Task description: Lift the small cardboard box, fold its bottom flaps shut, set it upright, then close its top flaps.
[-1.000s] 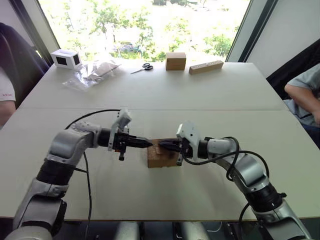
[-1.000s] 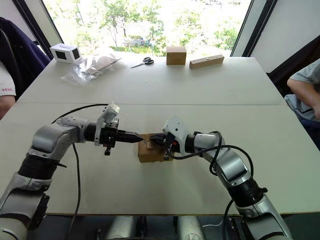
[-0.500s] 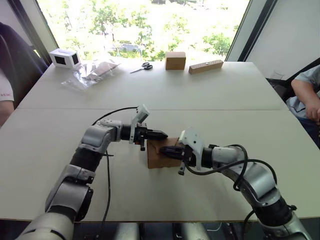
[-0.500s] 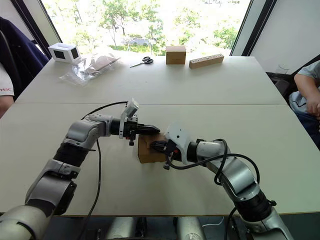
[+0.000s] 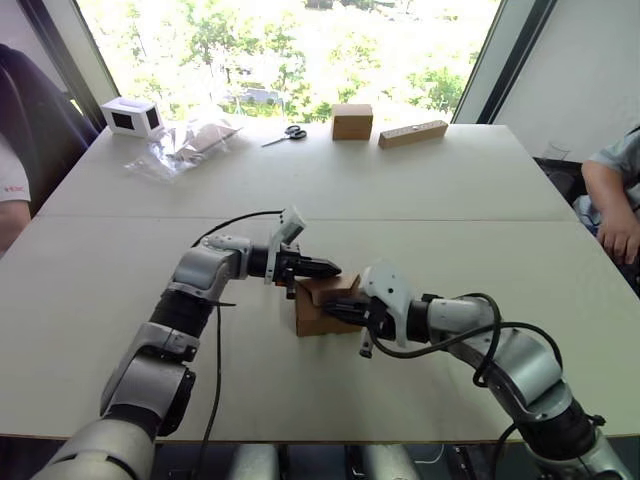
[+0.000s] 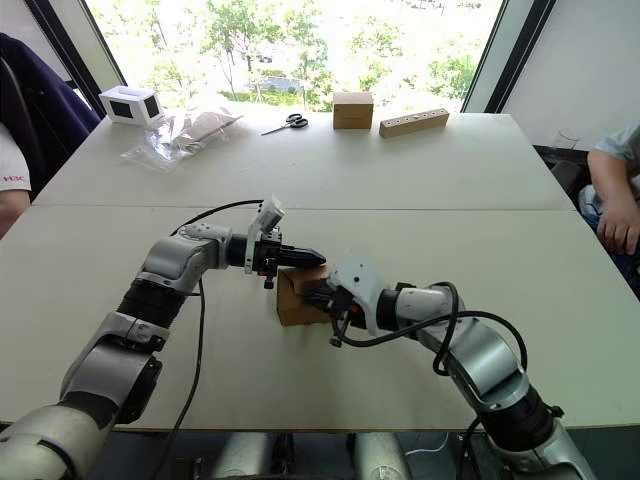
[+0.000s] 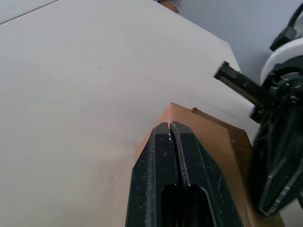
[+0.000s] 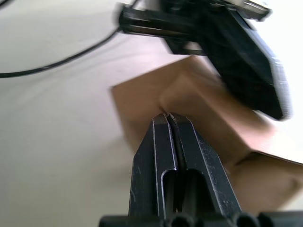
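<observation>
Resting on the pale table [image 5: 420,180] near its front middle, the small plain brown corrugated cardboard box [image 5: 318,305] sits between the two arms. The left gripper [image 5: 333,268] reaches in from the robot's left, its two black fingers pressed together with nothing between them, tips at the box's upper far edge. The right gripper [image 5: 328,309] comes from the right side, fingers likewise pressed together, tips on the box's top flaps. At the table's far edge lie black-handled scissors [image 5: 288,133], a tidy brown cube box [image 5: 352,121], a long flat wooden bar [image 5: 412,133], a white box [image 5: 131,116] and a crumpled clear plastic bag [image 5: 185,146].
</observation>
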Available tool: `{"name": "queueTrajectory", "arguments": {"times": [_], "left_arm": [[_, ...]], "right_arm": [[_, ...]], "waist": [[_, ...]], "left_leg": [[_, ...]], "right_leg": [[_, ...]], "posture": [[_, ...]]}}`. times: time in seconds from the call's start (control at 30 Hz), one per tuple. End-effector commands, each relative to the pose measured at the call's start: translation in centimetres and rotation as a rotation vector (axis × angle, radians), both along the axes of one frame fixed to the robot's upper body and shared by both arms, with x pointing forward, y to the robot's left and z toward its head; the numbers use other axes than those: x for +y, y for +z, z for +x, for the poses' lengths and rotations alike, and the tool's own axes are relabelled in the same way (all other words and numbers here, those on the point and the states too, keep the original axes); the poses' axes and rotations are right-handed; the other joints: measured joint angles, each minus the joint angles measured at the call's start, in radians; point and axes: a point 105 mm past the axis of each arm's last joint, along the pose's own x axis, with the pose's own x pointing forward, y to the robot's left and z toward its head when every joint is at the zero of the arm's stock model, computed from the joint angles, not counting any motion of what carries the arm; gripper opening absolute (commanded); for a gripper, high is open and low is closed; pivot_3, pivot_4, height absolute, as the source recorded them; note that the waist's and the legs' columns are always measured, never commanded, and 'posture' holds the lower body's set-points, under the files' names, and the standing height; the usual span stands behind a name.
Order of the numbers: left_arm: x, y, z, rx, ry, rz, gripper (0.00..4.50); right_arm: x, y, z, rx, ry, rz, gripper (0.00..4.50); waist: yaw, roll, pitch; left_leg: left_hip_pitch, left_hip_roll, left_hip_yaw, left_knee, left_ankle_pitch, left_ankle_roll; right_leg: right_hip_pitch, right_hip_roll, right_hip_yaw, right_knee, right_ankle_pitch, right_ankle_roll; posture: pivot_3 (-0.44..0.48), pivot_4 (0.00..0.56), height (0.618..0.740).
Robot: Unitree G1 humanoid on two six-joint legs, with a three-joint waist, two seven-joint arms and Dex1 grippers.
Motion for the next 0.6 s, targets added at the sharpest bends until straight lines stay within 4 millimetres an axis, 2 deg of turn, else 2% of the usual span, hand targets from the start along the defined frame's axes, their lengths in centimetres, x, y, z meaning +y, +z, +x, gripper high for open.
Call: {"name": "queueTrajectory", "arguments": {"times": [0.03, 0.47, 0.6], "left_arm": [[0.2, 1.3, -0.3, -0.031, -0.012, -0.034, 0.02], [1.6, 2.7, -0.5, -0.046, 0.042, -0.084, 0.02], [1.4, 1.1, -2.1, -0.061, -0.034, -0.014, 0.02]], "right_arm": [[-0.1, 0.3, 0.4, -0.039, -0.005, -0.006, 0.00], [-0.6, 0.2, 0.4, -0.016, 0.012, -0.014, 0.00], [-1.0, 1.2, -0.2, 0.001, 0.030, 0.019, 0.00]], "waist": [[0.000, 0.000, 0.000], [0.000, 0.000, 0.000], [0.000, 0.000, 0.000]], "left_leg": [[0.000, 0.000, 0.000, 0.000, 0.000, 0.000], [0.000, 0.000, 0.000, 0.000, 0.000, 0.000], [0.000, 0.000, 0.000, 0.000, 0.000, 0.000]], "right_leg": [[0.000, 0.000, 0.000, 0.000, 0.000, 0.000], [0.000, 0.000, 0.000, 0.000, 0.000, 0.000], [0.000, 0.000, 0.000, 0.000, 0.000, 0.000]], "posture": [[0.000, 0.150, 0.740], [0.000, 0.150, 0.740], [0.000, 0.150, 0.740]]}}
